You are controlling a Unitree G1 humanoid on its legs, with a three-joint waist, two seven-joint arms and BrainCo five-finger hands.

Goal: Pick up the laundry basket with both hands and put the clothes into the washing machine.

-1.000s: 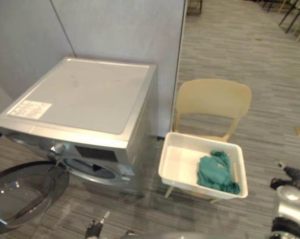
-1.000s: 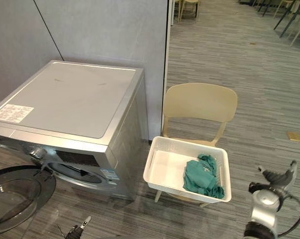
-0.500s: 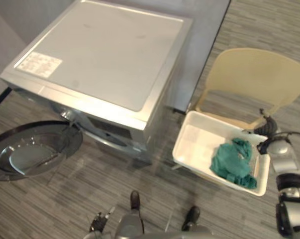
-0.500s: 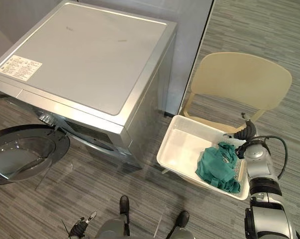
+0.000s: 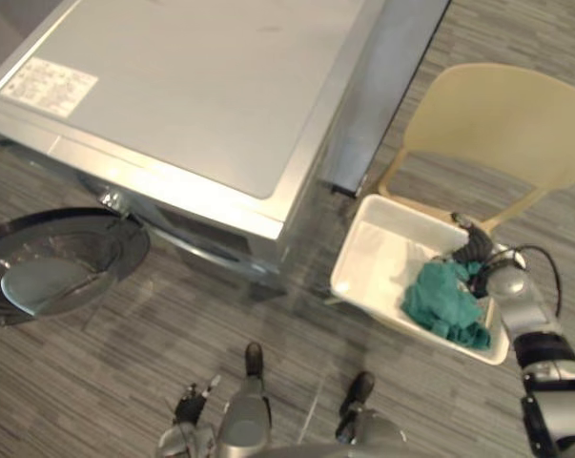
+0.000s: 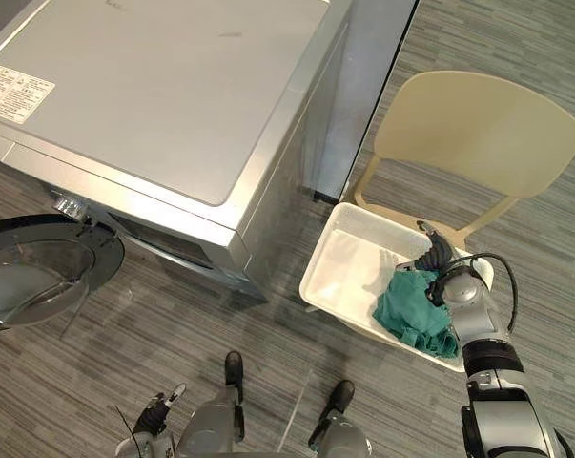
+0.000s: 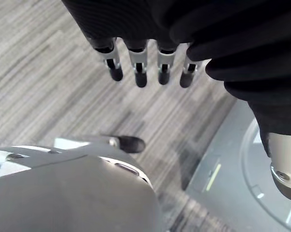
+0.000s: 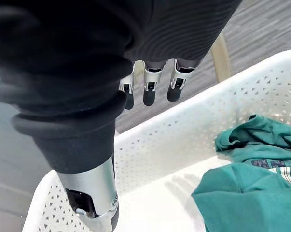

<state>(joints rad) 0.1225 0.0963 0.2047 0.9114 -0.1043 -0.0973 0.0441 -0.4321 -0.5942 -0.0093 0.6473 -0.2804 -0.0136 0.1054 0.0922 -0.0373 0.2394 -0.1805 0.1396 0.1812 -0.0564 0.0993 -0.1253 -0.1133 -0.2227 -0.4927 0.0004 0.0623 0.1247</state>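
Silver boxy washing machine (image 5: 192, 95) at upper left is flanked by the white perforated plastic laundry basket (image 5: 375, 250) at centre right, long axis left-to-right, crumpled teal garment (image 5: 444, 303) in its right end, where the right hand (image 5: 472, 250) is poised by the rim, fingers straight and empty; the left hand (image 7: 141, 65), likewise spread, is seen far off at lower left.

The right hand (image 8: 150, 91) reaches forward, fingers loose; the left hand (image 7: 141, 67) hangs low, fingers straight.
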